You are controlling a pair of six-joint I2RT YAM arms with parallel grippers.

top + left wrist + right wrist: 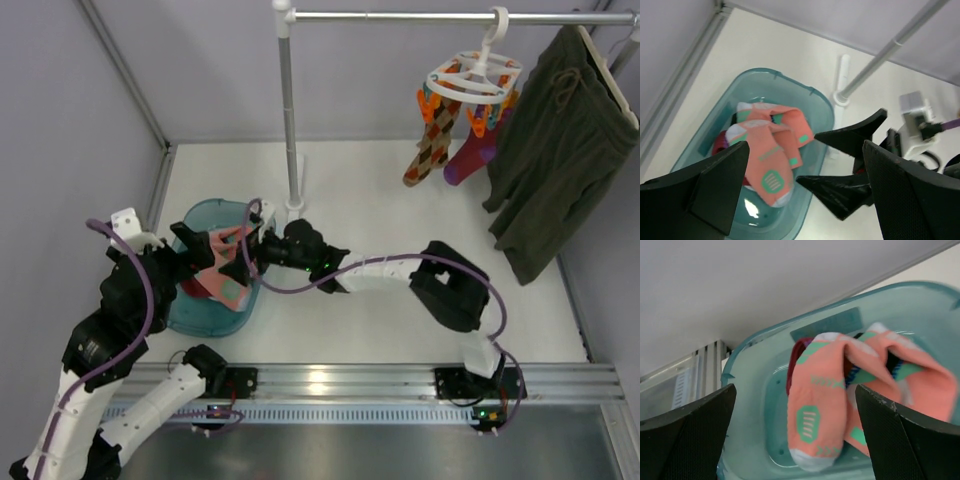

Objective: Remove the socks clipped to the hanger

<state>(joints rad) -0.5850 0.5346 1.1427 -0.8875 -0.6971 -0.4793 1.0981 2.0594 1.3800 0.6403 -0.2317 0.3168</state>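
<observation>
The tub (821, 114) is translucent teal plastic, glossy, with a bright glint on its floor. The coral socks (816, 405) are matt knitted cloth. The hanger (473, 78) is smooth white plastic and the rail (400, 16) is bright metal. The olive garment (550, 150) looks soft and fleecy. The bench (380, 200) is smooth, matt white. The jaws of the left gripper (805, 150) and right gripper (795, 390) are matt black and finely grained, probably plastic.

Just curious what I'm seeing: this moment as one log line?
left end effector: open, over bin | right end effector: open, over bin | coral socks in bin | argyle sock, magenta sock clipped on hanger
</observation>
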